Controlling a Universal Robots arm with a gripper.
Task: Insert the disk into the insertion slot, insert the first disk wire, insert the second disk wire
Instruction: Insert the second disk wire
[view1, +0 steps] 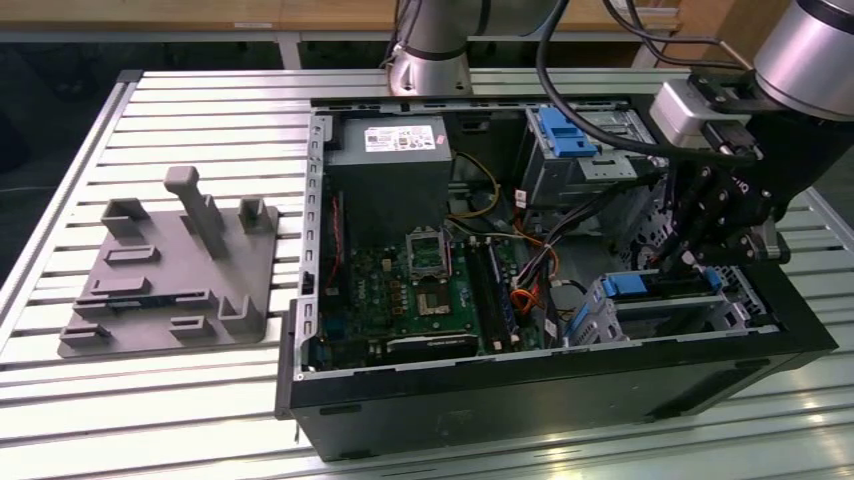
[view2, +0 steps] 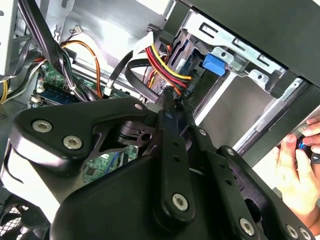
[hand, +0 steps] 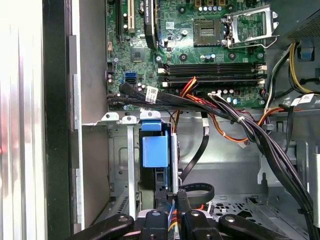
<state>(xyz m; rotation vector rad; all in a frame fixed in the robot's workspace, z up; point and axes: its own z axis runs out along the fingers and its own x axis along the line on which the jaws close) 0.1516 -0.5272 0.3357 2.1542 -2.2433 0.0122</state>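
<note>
The tool (hand: 171, 200) is clenched, as far as I can judge, on a small black plug (view2: 177, 92) at the end of a bundle of red, yellow and black wires (view2: 167, 72), and holds it at the back edge of the disk (hand: 155, 150). The disk sits inside the insertion slot (view1: 603, 322), just beyond the fingertips, with its blue frame poking out of the metal cage, so the first step looks done. The wire in the tool seems to be going in; whether it is fully home I cannot tell. A flat black cable (hand: 197, 192) loops beside the disk with its end hidden, so that wire may be left to do. Further off lie the circuit board (hand: 200, 45) and the computer case (view1: 534, 400) wall, with a person's hand (view2: 295, 170) just outside it, all carried by the slatted surface (view1: 187, 400)
</note>
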